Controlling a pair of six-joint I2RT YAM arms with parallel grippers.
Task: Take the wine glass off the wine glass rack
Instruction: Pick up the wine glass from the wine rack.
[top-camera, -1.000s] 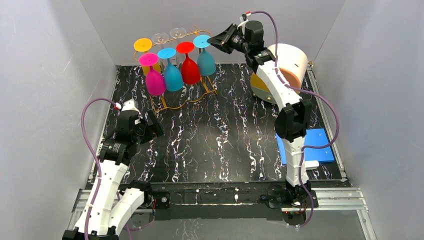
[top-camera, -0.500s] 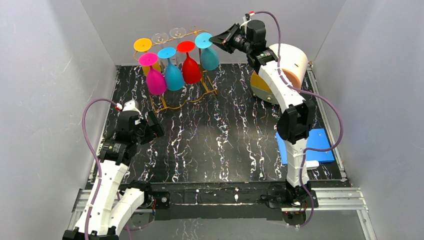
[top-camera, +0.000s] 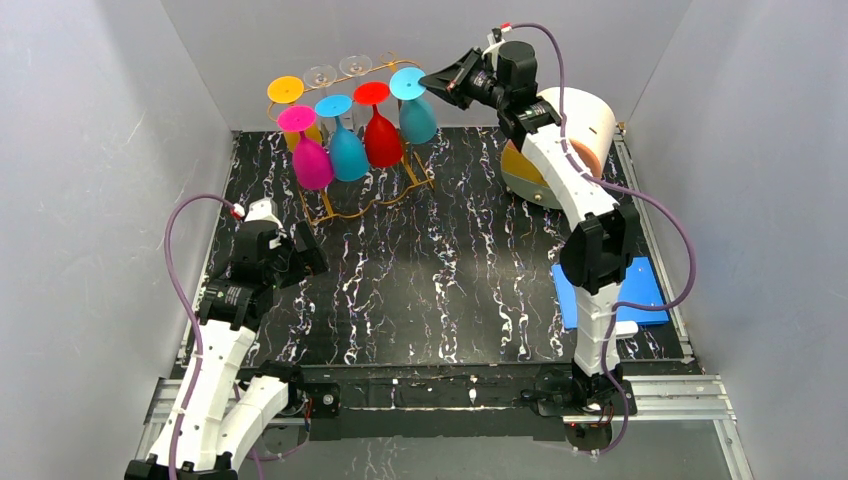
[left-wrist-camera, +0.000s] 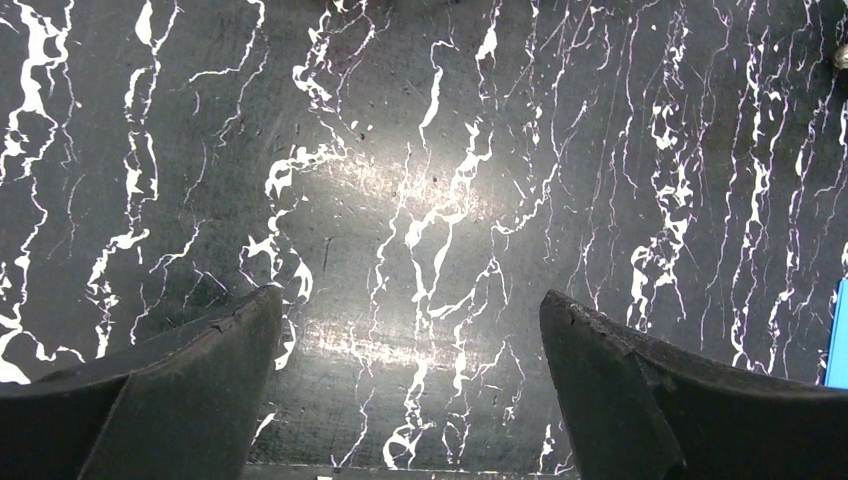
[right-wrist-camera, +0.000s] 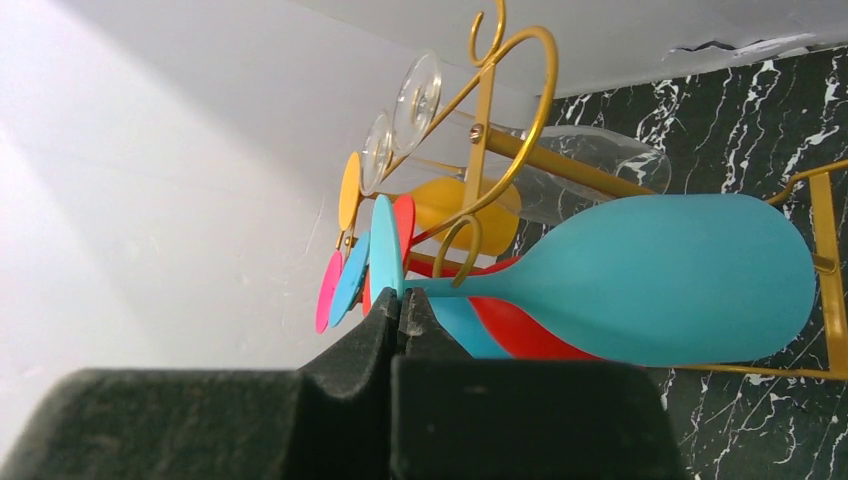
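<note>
The gold wire wine glass rack (top-camera: 352, 205) stands at the back left of the table and holds several glasses upside down. The rightmost one is a teal wine glass (top-camera: 413, 118). My right gripper (top-camera: 432, 79) is shut on the edge of its round foot (right-wrist-camera: 384, 252), and the teal bowl (right-wrist-camera: 660, 280) hangs to the right of a curled rail end (right-wrist-camera: 505, 60). Pink (top-camera: 309, 162), blue (top-camera: 346, 152), red (top-camera: 380, 138), yellow and clear glasses hang beside it. My left gripper (top-camera: 305, 255) is open and empty, well above the table (left-wrist-camera: 420, 200).
A round cream and yellow container (top-camera: 570, 140) lies on its side at the back right, behind my right arm. A blue flat sheet (top-camera: 625, 292) lies at the right edge. Grey walls close in the left, right and back.
My right gripper, holding the teal glass by its foot, has drawn it slightly right and back along the rail. The left arm has not moved.
</note>
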